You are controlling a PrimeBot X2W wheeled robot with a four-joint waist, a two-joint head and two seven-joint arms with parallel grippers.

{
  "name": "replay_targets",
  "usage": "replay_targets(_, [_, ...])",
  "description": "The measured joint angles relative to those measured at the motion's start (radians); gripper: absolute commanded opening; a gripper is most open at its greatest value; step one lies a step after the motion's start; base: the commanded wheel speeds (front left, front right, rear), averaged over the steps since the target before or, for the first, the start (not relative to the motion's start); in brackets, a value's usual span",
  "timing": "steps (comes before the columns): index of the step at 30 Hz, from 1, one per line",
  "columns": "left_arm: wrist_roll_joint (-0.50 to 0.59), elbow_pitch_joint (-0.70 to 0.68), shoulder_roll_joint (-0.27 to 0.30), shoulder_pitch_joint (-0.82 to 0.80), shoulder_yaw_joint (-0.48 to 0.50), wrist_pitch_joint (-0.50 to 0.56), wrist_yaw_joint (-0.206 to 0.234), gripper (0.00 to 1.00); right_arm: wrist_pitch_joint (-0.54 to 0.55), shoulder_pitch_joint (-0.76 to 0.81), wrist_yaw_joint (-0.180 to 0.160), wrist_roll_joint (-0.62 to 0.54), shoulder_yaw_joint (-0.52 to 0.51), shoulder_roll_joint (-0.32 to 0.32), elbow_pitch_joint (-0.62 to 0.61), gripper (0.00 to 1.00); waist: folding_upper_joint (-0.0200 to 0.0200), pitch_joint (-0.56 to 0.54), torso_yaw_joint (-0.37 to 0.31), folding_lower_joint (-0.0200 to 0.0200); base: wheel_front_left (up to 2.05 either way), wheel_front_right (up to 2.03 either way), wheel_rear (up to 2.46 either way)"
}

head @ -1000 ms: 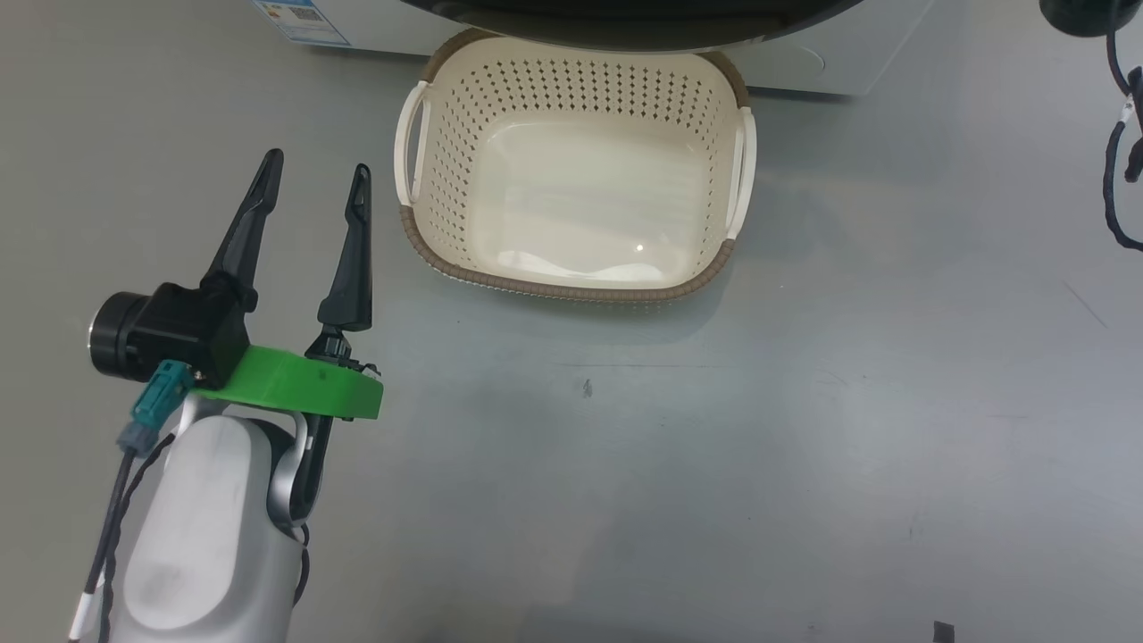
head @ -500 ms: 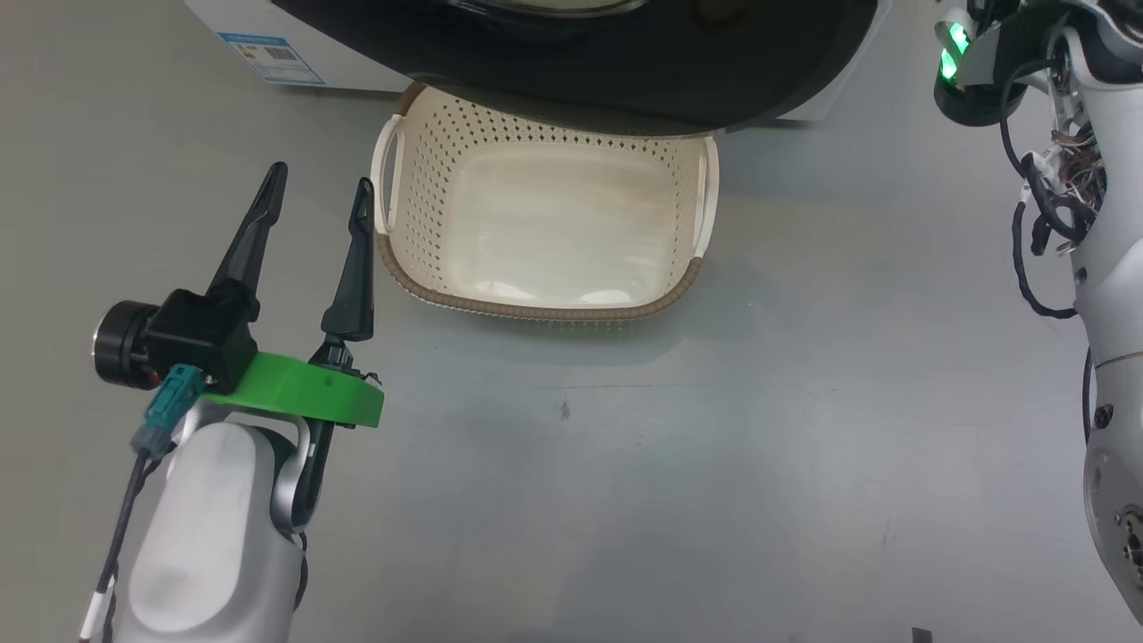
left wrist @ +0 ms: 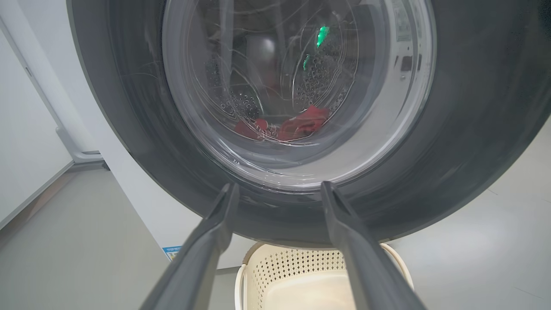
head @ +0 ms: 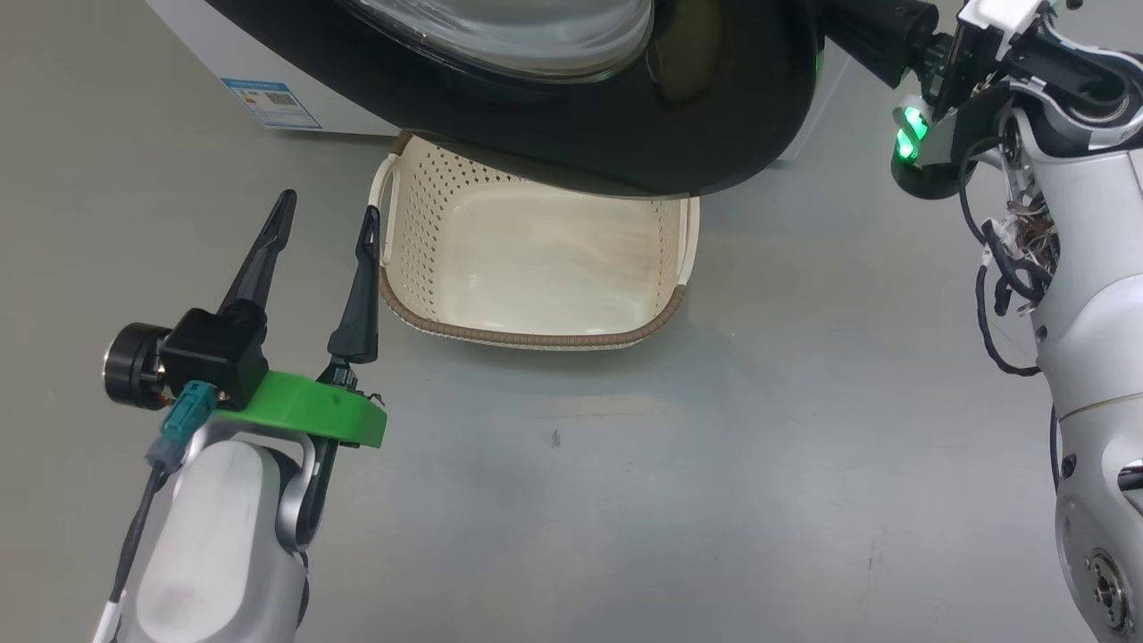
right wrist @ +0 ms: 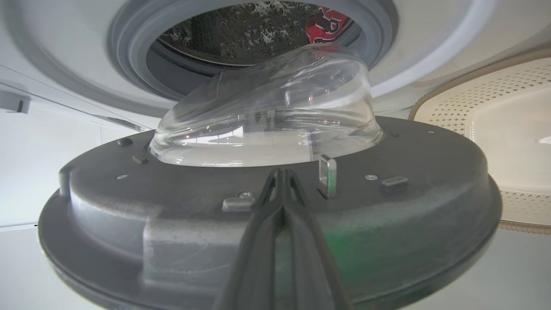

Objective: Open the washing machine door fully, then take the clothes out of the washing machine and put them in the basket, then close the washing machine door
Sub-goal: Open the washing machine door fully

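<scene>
Door-opening is the step in hand, I'd say. The washing machine door [head: 714, 134] stands partway out from the washing machine [right wrist: 430, 38], and its black rim hangs over the far half of the basket [head: 536, 339]. The basket sits on the floor [head: 714, 446] right in front of the machine.

The right gripper [right wrist: 282, 174] has its jaws pressed together with nothing between them. Its tips lie against the grey inner face of the door, just beside the metal latch tongue [right wrist: 327, 176]. The left gripper [head: 328, 207] hovers low on the left, just beside the basket's left end, jaws spread wide and empty. The clothes [left wrist: 301, 125] lie red at the bottom of the drum [right wrist: 241, 30], seen through the glass bowl [right wrist: 267, 107], and none are in the basket.

To do this well, the right arm should, in my view, follow the door's arc about its hinge rather than shove straight. That way the closed tips don't skid off the smooth plastic or catch on the latch. Pushing near the free edge gives the best leverage, and the push should go on until the port is wholly clear. The risk I see is the door's lower rim sweeping close above the basket, so the left arm ought to hold back until the swing is over
</scene>
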Motion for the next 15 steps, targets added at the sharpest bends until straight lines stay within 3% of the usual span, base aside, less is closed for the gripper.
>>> replay_targets(15, [-0.001,0.015,0.000,0.039,-0.023,0.000,-0.003,1.00,0.016,0.095,0.016,0.025,0.003,0.025,0.002,0.00,0.0000,-0.059,-0.001,0.0000,0.00,0.00,0.00])
